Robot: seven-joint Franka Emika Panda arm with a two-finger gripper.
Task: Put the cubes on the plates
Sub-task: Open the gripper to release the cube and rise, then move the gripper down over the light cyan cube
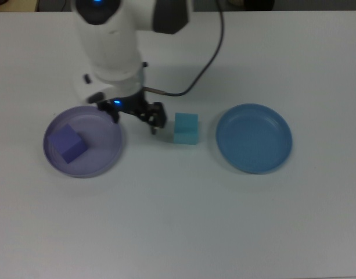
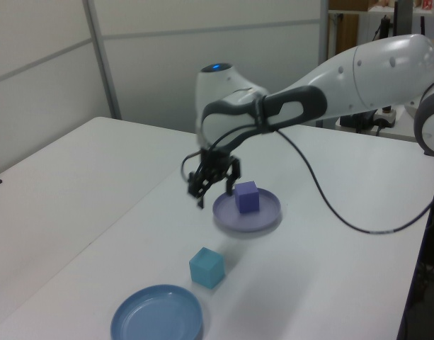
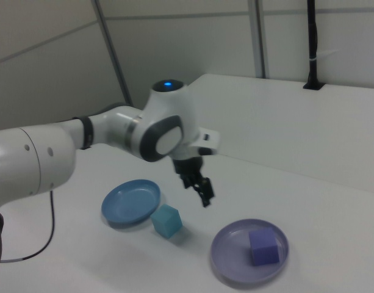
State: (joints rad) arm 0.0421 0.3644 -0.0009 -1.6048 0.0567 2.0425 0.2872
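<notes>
The purple cube (image 1: 67, 144) (image 2: 246, 197) (image 3: 262, 247) rests on the lavender plate (image 1: 103, 150) (image 2: 263, 221) (image 3: 229, 265), apart from any finger. On the bare table between the two plates sits the cyan cube (image 1: 186, 128) (image 2: 207, 268) (image 3: 167, 221). The blue plate (image 1: 254, 138) (image 2: 156, 315) (image 3: 130, 198) holds nothing. My gripper (image 1: 135, 121) (image 2: 215, 190) (image 3: 202, 190) hangs open and empty above the table, between the lavender plate and the cyan cube, just to the cube's left in the top view.
The arm's black cable (image 1: 204, 64) (image 2: 330, 198) trails over the table behind the gripper. A wall and a partition post (image 2: 103, 60) stand beyond the table's far edge in the left view.
</notes>
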